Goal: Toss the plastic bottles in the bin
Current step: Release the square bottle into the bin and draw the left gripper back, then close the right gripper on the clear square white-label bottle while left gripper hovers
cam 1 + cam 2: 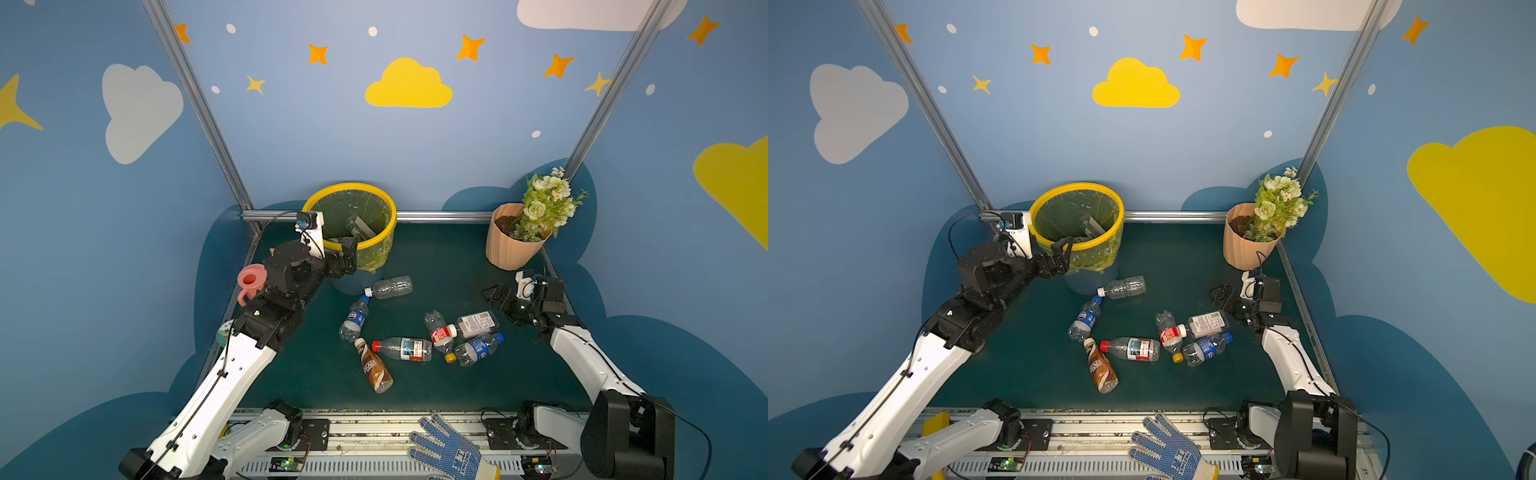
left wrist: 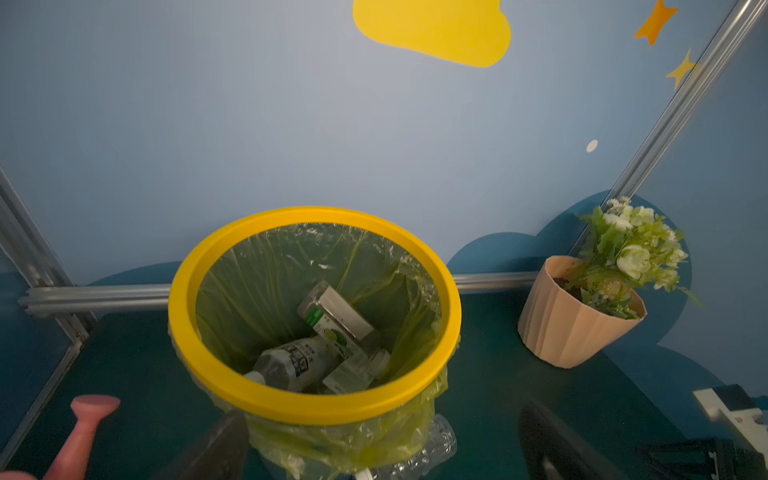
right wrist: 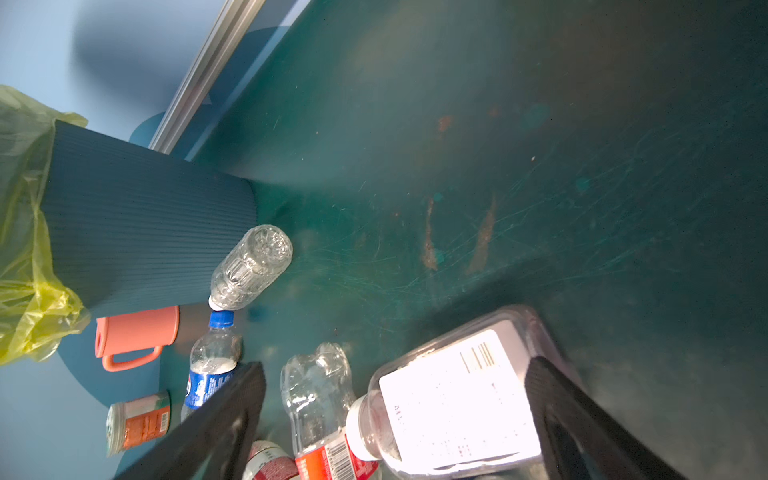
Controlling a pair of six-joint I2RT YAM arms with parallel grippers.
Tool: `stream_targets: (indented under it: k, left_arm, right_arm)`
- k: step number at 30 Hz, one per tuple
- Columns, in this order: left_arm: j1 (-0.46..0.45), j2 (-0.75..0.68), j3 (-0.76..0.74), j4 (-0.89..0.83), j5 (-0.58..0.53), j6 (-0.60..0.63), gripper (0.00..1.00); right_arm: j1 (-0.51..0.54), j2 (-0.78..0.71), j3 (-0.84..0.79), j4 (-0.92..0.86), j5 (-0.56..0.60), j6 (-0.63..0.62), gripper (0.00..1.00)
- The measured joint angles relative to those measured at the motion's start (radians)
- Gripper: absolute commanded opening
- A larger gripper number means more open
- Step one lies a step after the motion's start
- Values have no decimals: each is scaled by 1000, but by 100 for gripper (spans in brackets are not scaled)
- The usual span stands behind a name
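Blue-dotted knit glove (image 1: 449, 451) lay on the front rail, farthest from the bin (image 2: 316, 409). Nearer the bin, seven plastic bottles (image 1: 405, 348) lay scattered on the green mat, one clear bottle (image 1: 390, 286) just beside its base. Right of the bin the right gripper (image 1: 494, 296) hung with its fingers wide and empty, near a white-labelled bottle (image 3: 453, 399). The left gripper (image 1: 348, 254) hovered at the bin's near rim, fingers wide and empty, with a pink watering can (image 1: 250, 282) to the bin's left. More bottles (image 2: 299, 361) lay inside the bin. A peach flower pot (image 1: 513, 249) stood well right of it.
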Motion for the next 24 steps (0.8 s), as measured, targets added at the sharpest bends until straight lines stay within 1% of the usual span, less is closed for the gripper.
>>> stream_targets:
  k: [5, 8, 13, 24]
  left_arm:
    - [-27, -76, -138, -43, -13, -46, 100]
    - [-55, -82, -213, -73, -16, -66, 100]
    - [-100, -72, -291, -121, -21, -99, 100]
    - [-108, -92, -450, -121, -25, -179, 100]
  right_arm:
    - [6, -4, 0, -16, 13, 6, 95]
    - [8, -12, -6, -19, 21, 18, 95]
    - [24, -32, -28, -41, 44, 48, 95]
    - [90, -36, -35, -135, 101, 91, 94]
